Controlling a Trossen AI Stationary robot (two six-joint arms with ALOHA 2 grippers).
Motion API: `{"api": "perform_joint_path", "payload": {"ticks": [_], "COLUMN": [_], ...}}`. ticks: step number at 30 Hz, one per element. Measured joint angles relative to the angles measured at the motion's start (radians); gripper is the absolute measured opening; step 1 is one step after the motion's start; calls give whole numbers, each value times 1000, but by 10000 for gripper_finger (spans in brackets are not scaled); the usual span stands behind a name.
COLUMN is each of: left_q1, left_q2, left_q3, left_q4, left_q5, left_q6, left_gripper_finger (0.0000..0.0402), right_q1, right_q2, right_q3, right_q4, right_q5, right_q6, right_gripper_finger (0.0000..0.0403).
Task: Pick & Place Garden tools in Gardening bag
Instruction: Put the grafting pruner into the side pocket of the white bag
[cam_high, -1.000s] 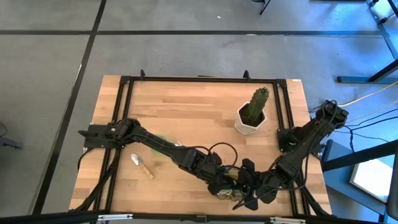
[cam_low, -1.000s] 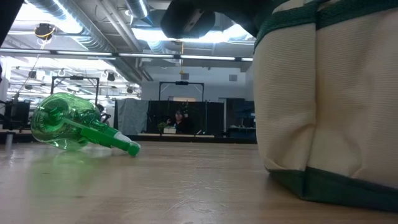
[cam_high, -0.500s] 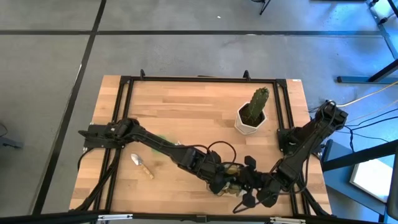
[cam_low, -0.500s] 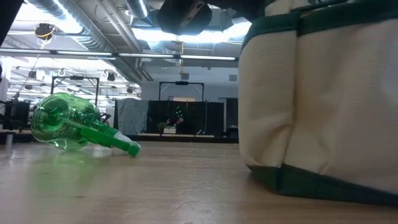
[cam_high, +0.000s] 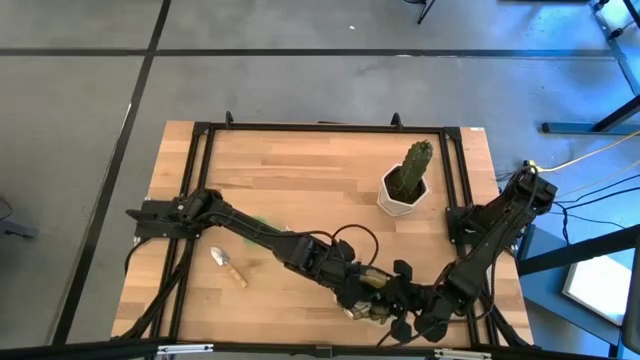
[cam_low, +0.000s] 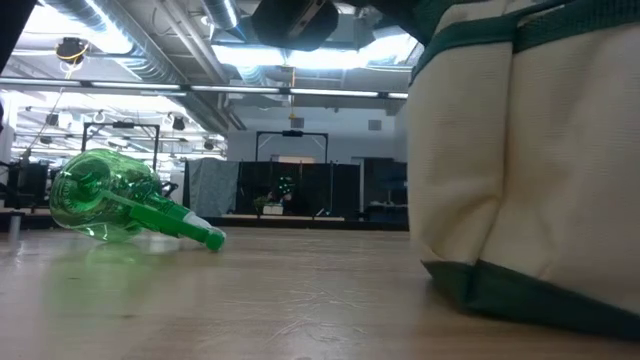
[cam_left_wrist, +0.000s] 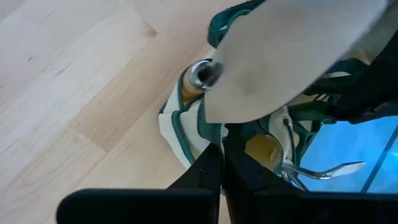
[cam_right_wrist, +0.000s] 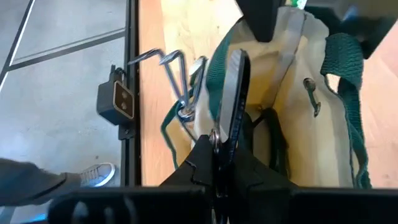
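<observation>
Both claws are meeting at the gardening bag (cam_high: 372, 300), which is standing at the near edge of the desk (cam_high: 300, 180). The left claw (cam_high: 352, 298) is pinching the bag's rim, jaws together on the fabric. The right claw (cam_right_wrist: 229, 134) is clamping silver-bladed pruning shears (cam_right_wrist: 233, 93), long axis pointing straight toward the bag's open mouth (so the drop is just ahead, I judge). The green spray bottle (cam_low: 125, 205) is lying on its side near the left arm. One trowel (cam_high: 228, 265) is lying beside that arm too. Behind the desk, a big workshop room is showing.
</observation>
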Motion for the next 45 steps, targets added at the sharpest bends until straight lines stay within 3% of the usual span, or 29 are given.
{"api": "perform_joint_path", "payload": {"ticks": [8, 14, 26, 37, 45], "left_q1": [6, 13, 27, 27, 26], "left_q2": [-1, -1, -1, -2, -2], "left_q3": [0, 0, 0, 0, 0], "left_q4": [-8, -32, -18, -55, -60], "left_q5": [-4, -68, -148, -166, -169], "left_q6": [10, -52, -145, -172, -172], "left_gripper_finger": [2, 1, 1, 1, 1], "right_q1": [1, -2, -7, 3, 39], "right_q2": [-38, -40, -39, -38, -37], "right_q3": [9, 31, 32, 21, 20], "right_q4": [-13, -17, -22, -166, -112], "right_q5": [-26, -30, 31, 88, 63], "right_q6": [-26, -100, -165, 94, 55], "right_gripper_finger": [10, 10, 10, 10, 10]}}
